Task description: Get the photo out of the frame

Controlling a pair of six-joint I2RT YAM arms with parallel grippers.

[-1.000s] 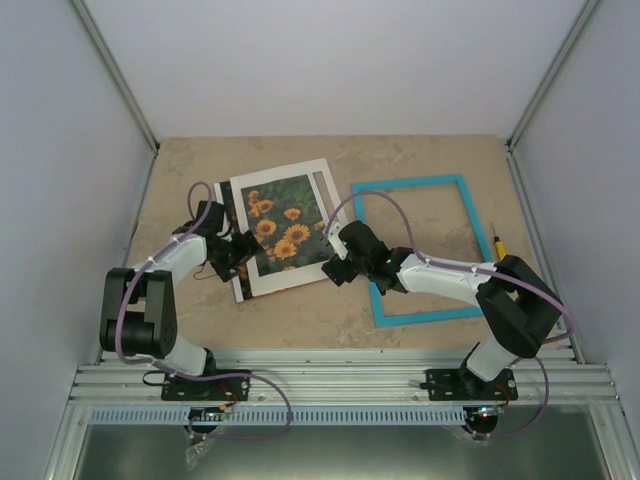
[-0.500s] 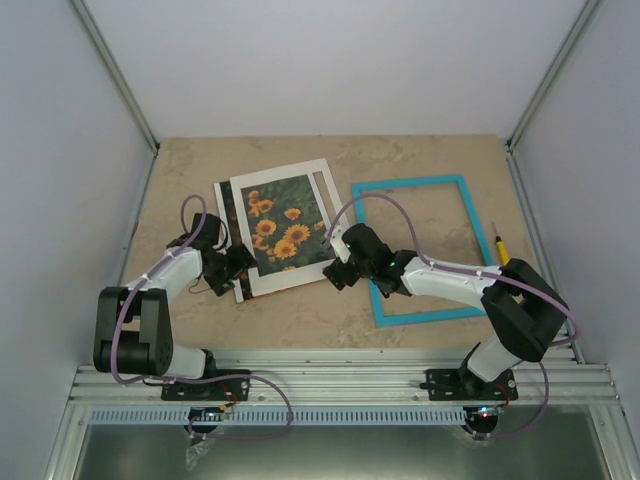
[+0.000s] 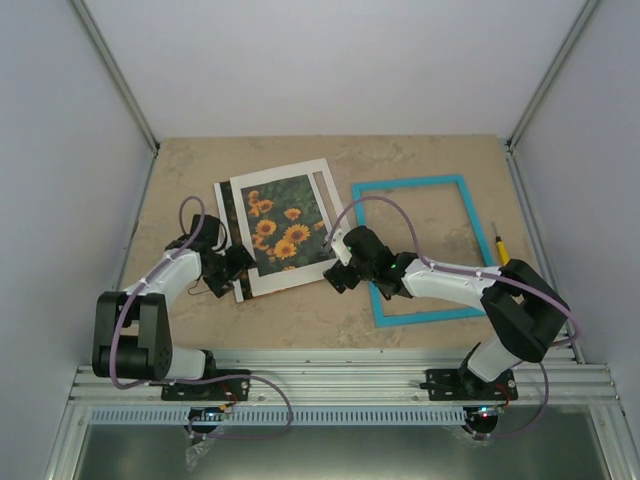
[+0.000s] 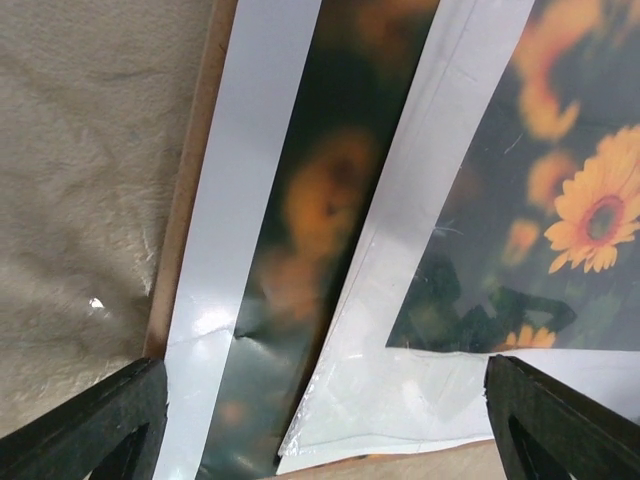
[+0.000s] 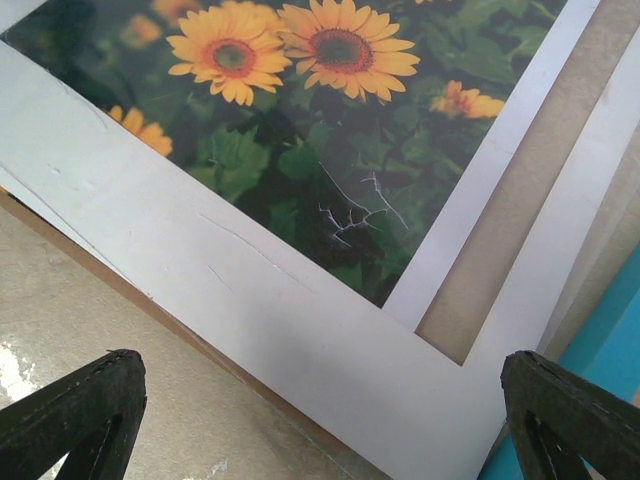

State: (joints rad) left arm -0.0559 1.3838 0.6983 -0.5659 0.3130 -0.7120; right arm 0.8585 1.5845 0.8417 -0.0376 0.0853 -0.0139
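Sunflower photo (image 3: 285, 225) flat, apparently outside empty turquoise frame (image 3: 408, 183) alongside.

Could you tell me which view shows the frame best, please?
Top external: nearly the whole frame shows, empty. The right wrist view catches only a turquoise sliver; the left wrist view shows none.

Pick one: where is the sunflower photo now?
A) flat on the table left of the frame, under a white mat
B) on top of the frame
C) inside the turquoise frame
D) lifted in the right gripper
A: the photo lies flat left of the frame with the white mat over it, and only bare table shows through the frame's opening.
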